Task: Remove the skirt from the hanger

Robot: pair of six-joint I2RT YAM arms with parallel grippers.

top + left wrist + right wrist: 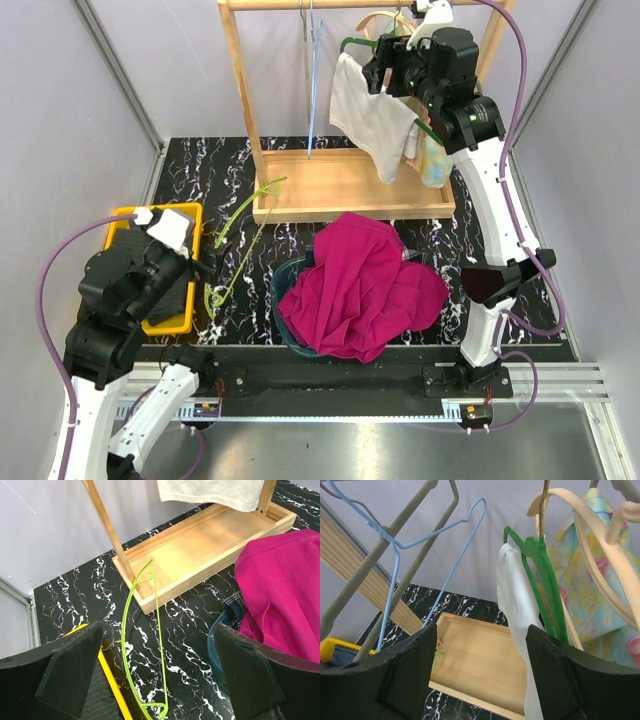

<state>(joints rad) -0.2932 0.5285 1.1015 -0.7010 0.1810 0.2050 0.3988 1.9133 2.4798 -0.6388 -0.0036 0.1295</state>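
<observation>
This is a robot test cell in a lab. Plain pale panels (60, 100) held by metal struts (120, 70) wall in a black marble-patterned table (200, 170). A left arm (110, 300) and right arm (490, 200) are bolted to a rail (330, 400) at its near edge. A small wooden clothes rack (350, 185) stands on the table.

Right wrist view's edge crops the white skirt (512, 630).

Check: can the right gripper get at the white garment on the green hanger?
Probably yes: the right gripper is open and the white garment hangs right ahead on its green hanger, nothing between them.
</observation>
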